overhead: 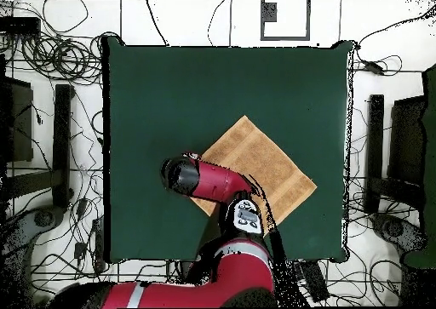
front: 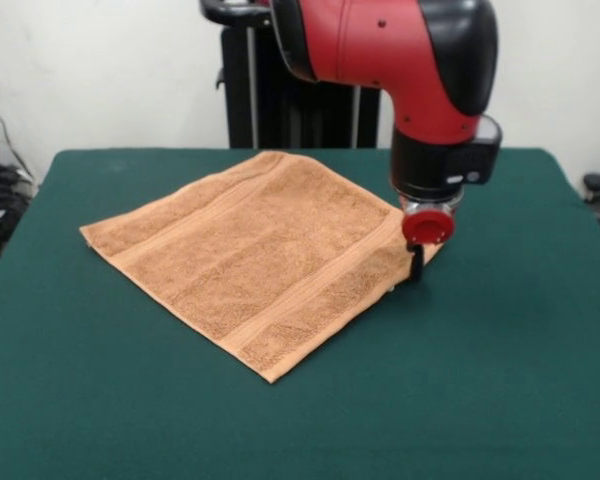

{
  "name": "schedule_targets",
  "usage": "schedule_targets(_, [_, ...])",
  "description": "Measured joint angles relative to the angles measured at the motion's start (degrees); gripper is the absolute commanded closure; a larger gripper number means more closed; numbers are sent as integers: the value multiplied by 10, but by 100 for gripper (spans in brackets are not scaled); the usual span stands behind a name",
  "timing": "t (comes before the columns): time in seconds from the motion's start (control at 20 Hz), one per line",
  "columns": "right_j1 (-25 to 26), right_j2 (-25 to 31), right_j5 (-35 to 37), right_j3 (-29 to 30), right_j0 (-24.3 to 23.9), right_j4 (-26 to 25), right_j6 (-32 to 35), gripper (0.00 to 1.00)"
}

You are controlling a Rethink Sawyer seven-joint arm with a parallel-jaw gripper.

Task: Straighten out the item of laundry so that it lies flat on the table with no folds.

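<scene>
The orange-tan towel lies spread out on the green table, turned like a diamond, with its woven bands showing and no fold that I can see. My gripper hangs from the red and black arm, down at the towel's right corner, at or just above the cloth. In the overhead view the towel lies right of the table's middle. There the arm's head covers the towel's left corner and hides the gripper.
The black pedestal stands behind the table's far edge. Tangled cables and dark stands lie on the floor around the table. Bare green cloth surrounds the towel on all sides.
</scene>
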Motion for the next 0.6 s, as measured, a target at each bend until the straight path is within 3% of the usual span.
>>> schedule_targets(0.6, [-39, 9, 35, 0, -8, 0, 0, 0])
